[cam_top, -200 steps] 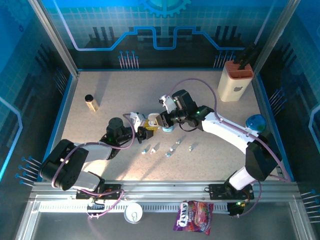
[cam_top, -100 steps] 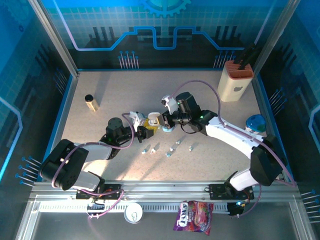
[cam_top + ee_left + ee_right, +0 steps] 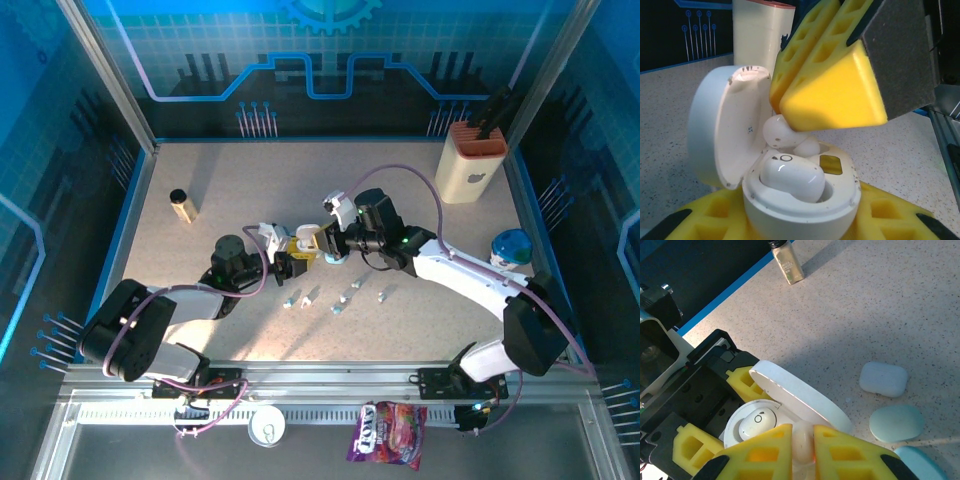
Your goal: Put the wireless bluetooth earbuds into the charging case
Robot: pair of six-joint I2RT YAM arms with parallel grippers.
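One earbud [image 3: 792, 177] seated in open charging case [image 3: 805, 207], left gripper [image 3: 290, 264] clamped on case; right gripper [image 3: 802, 452] pinches second earbud [image 3: 802, 436] at its 12 o'clock.

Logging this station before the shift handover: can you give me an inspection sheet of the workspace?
Surface: speckled table, no spills seen.
Job's things: open charging case with one seated earbud; held earbud right over it; loose earbuds on the table.
Clutter: small bottle, cream holder, pale blue case, teal case, candy bag.
End effectors: left end effector shut on the charging case; right end effector shut on the held earbud.
Cables: purple cables arch along both arms.
Surroundings: blue printed walls, metal rail at the near edge.
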